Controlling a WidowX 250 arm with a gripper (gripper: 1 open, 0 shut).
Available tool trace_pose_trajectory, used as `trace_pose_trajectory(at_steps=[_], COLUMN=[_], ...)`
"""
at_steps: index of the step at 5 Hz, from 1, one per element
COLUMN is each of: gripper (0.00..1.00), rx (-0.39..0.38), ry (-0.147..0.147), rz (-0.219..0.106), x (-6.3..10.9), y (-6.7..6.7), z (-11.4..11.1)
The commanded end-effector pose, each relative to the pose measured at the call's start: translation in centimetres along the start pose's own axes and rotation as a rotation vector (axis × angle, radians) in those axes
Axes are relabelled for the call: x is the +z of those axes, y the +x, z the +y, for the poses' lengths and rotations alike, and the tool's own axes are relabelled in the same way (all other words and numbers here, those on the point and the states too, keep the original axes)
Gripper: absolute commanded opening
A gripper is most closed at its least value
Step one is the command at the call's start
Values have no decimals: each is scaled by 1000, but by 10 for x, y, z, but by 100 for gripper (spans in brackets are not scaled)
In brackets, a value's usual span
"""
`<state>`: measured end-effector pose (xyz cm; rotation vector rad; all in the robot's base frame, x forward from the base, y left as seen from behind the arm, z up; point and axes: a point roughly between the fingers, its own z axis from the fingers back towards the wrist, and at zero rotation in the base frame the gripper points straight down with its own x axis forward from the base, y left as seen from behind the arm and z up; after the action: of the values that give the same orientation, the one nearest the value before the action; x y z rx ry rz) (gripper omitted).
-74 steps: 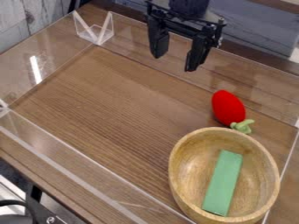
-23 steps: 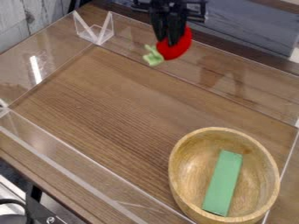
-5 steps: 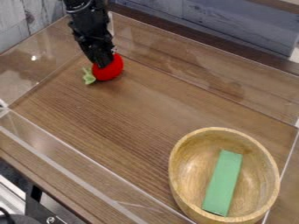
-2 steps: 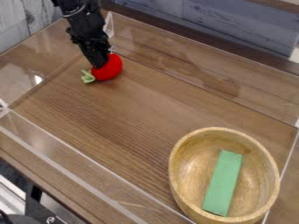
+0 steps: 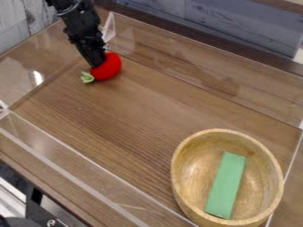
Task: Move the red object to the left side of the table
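The red object (image 5: 108,66), a small strawberry-like toy with its pale green stem end pointing down-left, rests low on the table (image 5: 148,120) in the far left part. My gripper (image 5: 94,58) comes down on it from above, its dark fingers shut on the toy's upper left side. The fingertips are partly hidden against the red surface.
A round wooden bowl (image 5: 182,167) with a flat green block (image 5: 228,186) inside sits at the near right. Clear acrylic walls (image 5: 34,78) line the table's left and far edges, close to the gripper.
The arm has shifted slightly left and away from the camera with the red object still in its fingers. The toy sits almost where it was.
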<state>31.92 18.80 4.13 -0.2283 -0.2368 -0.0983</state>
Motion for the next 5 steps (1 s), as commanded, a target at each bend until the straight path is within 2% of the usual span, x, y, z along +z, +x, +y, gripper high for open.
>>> trace_pose_trajectory(at_steps=[1, 3, 5], gripper=[0, 0, 0], rx=[-61, -90, -140], ry=[1, -41, -83], rz=[-27, -22, -6], x=[13, 3, -10], y=[11, 17, 22], z=[7, 3, -16])
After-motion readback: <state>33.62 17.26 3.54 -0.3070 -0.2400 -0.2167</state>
